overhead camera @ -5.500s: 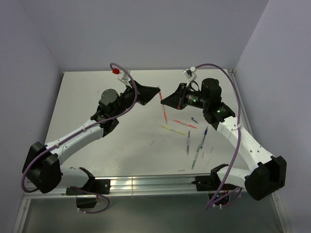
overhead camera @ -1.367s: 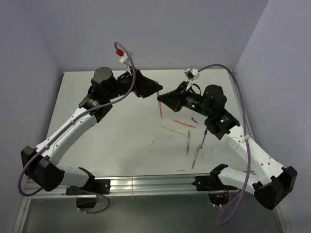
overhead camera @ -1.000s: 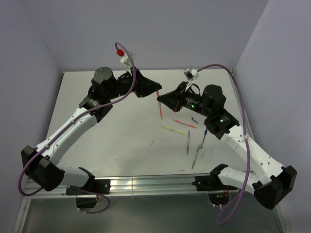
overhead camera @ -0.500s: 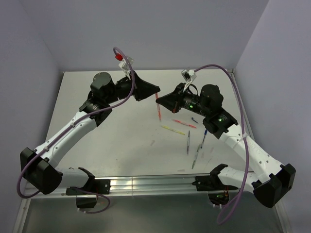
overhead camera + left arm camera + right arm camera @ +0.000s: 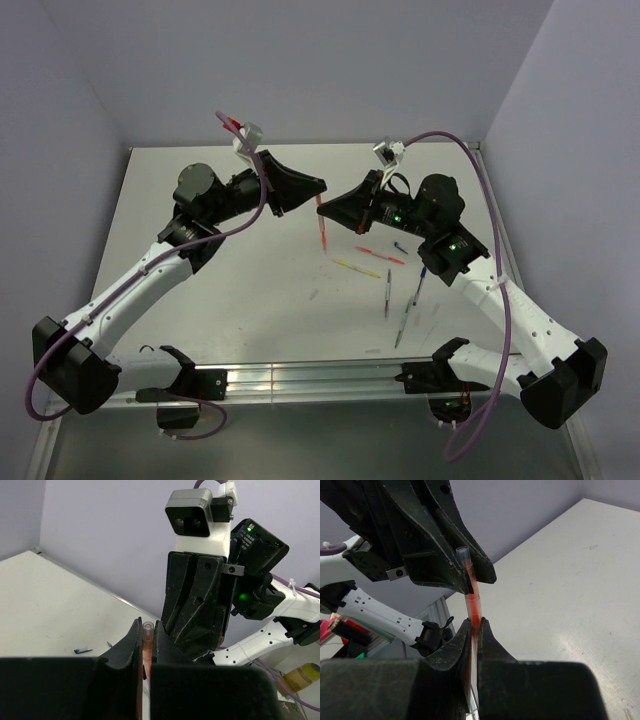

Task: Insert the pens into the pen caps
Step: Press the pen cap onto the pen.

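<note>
Red-pink pen (image 5: 471, 592): held off the surface (image 5: 250, 290) and roughly upright, over its far middle part; its upper end is a clear open tube, and I cannot tell whether that is a separate cap.
Left claw (image 5: 146, 630): narrow, fingers pressed on both sides of the clear upper end of the red-pink pen.
Right claw (image 5: 474, 625): narrow, pinching the red shaft of the red-pink pen just below the left claw, fingertips of the two claws almost touching.
Top view: both claws meet at the top of the red-pink pen, whose lower part hangs free beneath them.
Yellow pen (image 5: 357, 268): flat on the surface, near the red-pink pen, on the right arm's side.
Pink pen (image 5: 380, 254): flat, just beyond the yellow pen.
Dark blue cap (image 5: 400, 247): next to the pink pen's far end.
Grey pen (image 5: 388, 292), blue pen (image 5: 420, 282), green-clear pen (image 5: 405, 320): further from the red-pink pen, toward the right arm's base.
</note>
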Tool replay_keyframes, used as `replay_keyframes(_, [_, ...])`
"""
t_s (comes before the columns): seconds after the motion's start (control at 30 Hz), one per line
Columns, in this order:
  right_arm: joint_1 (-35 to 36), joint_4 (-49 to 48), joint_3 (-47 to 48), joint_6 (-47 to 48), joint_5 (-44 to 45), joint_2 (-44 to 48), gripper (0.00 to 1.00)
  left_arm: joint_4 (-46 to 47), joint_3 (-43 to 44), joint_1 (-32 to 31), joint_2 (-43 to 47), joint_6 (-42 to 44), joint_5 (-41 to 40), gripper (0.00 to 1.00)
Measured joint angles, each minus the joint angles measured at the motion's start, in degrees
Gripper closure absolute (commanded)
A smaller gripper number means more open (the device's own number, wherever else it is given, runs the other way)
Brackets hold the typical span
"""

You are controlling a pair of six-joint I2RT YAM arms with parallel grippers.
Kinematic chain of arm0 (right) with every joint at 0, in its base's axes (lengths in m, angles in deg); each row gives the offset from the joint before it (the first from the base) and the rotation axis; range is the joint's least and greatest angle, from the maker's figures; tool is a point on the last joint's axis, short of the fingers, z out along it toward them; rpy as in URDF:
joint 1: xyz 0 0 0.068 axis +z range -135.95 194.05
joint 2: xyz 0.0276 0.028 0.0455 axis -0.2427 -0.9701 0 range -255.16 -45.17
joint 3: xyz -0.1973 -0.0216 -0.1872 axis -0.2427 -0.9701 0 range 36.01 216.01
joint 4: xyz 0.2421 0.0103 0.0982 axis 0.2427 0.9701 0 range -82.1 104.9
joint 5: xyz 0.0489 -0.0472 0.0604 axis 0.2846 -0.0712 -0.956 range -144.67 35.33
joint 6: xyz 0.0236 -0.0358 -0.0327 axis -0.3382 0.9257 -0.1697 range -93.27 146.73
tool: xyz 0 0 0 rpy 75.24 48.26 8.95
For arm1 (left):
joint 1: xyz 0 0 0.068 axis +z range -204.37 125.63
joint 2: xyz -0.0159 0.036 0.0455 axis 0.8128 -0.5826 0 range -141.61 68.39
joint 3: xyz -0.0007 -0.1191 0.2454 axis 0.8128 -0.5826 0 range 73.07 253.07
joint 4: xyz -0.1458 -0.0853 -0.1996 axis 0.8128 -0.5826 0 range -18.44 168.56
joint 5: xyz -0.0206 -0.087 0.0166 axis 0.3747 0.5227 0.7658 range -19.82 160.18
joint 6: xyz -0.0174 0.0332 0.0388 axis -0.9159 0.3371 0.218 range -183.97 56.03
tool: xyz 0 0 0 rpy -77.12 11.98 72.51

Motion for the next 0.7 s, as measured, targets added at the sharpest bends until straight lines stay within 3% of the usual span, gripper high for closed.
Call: replay_keyframes(0.7, [-4.1, -12.9, -2.3, -8.5, -13.2, -0.8, 1.0, 10.2, -2.8, -0.3, 1.4, -1.3, 4.9, 1.0])
